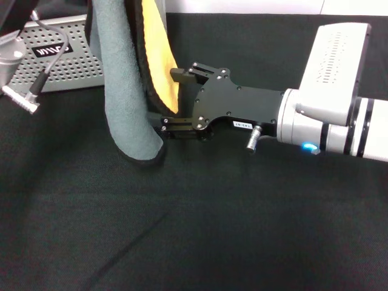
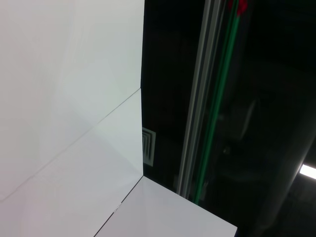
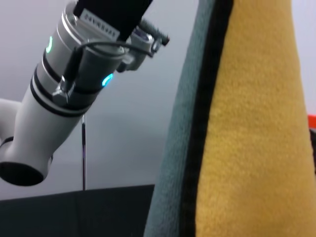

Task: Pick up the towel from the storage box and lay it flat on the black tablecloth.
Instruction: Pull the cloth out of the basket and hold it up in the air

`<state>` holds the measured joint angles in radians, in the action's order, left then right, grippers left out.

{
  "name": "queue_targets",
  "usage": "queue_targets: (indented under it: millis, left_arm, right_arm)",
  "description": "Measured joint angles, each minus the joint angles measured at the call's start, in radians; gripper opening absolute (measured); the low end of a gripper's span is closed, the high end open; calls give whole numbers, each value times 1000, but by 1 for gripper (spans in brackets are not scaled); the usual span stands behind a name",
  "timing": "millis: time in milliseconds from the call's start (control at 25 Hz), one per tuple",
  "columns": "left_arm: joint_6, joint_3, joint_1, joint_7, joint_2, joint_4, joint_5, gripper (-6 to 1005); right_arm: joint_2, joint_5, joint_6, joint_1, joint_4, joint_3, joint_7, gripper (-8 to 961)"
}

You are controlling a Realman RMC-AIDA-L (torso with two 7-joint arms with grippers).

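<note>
Towel [image 1: 127, 91] edge between right gripper [image 1: 173, 100] jaws

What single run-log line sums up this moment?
grey-green and yellow-orange towel: hanging, in front of perforated grey storage box | right gripper: open beside towel | black tablecloth: below

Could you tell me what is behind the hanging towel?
Behind the towel stands the storage box, its right part covered; its inside cannot be seen. The right gripper is beside the towel.

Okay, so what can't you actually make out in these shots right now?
- Left gripper: fingers not in any view. The head view crops the towel at its top edge, so what holds it is cut off.
- Right gripper: whether its fingertips touch the towel is unclear.
- Storage box: its inside is cut off, partly hidden by the towel.
- Box label: cable covers part.
</note>
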<state>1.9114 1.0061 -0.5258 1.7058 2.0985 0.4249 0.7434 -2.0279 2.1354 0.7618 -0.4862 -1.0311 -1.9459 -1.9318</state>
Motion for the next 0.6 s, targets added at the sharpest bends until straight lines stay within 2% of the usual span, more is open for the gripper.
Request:
queue_targets:
  millis: [600]
  left_arm:
    - [0,-8,24,-4,-3,0,-13,13]
  right_arm:
    - [10,-26,-1,69,-55,4,7,692]
